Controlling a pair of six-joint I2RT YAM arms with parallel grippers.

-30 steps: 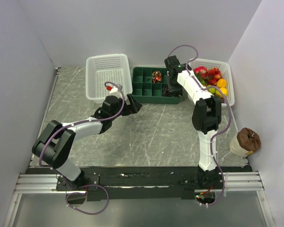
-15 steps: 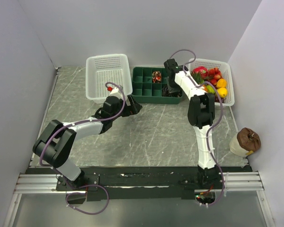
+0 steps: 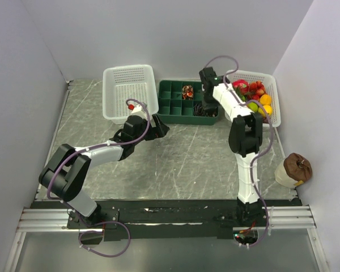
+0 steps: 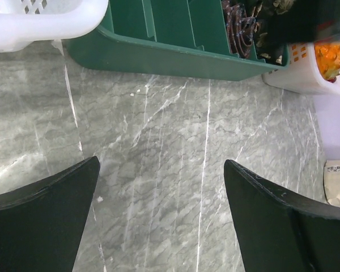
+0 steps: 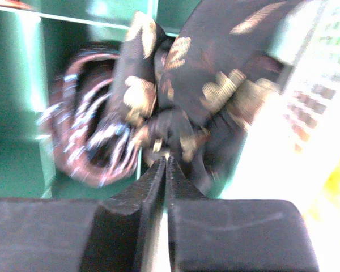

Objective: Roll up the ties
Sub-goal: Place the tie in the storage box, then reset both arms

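Observation:
A green compartment tray (image 3: 164, 116) stands at the back of the table. In the right wrist view my right gripper (image 5: 167, 157) is shut, its tips above a bunched black tie with tan pattern (image 5: 198, 73) in a tray compartment. A coiled dark-red striped tie (image 5: 85, 141) lies just left of it. In the top view the right gripper (image 3: 204, 96) reaches down into the tray's right end, and a reddish rolled tie (image 3: 187, 89) sits in a back compartment. My left gripper (image 4: 161, 170) is open and empty over bare marble, in front of the tray (image 4: 158, 56).
A white empty basket (image 3: 130, 90) stands left of the tray. A white basket of fruit (image 3: 259, 97) stands right of it. A brown-topped white pot (image 3: 293, 169) sits at the table's right edge. Grey walls close in on three sides.
The right wrist has shifted slightly left and back right again over the tray's right end. The left arm has not moved.

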